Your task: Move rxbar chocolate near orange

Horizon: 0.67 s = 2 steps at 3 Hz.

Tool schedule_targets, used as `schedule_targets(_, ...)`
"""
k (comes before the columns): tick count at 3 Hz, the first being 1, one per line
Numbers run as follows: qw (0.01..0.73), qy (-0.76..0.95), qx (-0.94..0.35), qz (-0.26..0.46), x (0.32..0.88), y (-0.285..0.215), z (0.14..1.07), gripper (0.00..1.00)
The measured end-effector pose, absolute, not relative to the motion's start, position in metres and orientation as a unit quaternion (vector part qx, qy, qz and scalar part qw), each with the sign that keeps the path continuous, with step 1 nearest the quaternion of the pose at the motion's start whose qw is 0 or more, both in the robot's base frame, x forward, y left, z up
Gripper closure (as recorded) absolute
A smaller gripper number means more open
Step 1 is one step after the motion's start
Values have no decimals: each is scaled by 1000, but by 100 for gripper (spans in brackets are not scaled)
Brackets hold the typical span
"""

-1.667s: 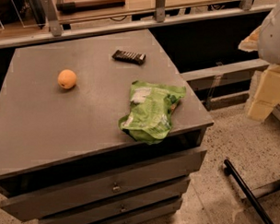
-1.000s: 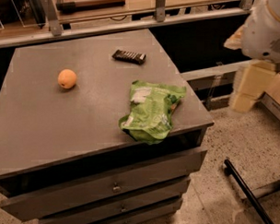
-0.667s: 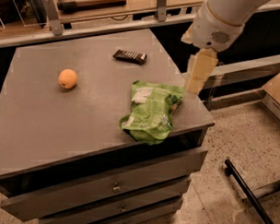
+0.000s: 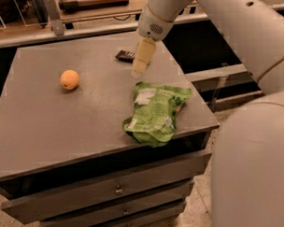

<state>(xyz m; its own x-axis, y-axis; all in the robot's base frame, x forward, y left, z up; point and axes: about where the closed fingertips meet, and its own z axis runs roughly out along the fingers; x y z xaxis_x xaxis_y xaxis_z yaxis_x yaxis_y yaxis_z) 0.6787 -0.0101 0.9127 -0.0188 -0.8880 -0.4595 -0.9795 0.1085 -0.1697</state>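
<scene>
Rxbar chocolate (image 4: 124, 55) lies on grey cabinet top (image 4: 63, 123), partly behind gripper (image 4: 139, 68).

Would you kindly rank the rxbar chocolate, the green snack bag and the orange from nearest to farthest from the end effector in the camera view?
The end effector hangs over the table's far right part.
1. rxbar chocolate, just beside it, far side.
2. green snack bag, front right.
3. orange, off at the left.
</scene>
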Motion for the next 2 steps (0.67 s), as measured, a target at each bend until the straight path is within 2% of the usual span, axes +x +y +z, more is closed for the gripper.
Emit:
schedule_targets(1, 234, 728, -635, 108, 726, 19, 900, 0)
schedule_targets(2, 263, 727, -626, 102, 742, 20, 920, 0)
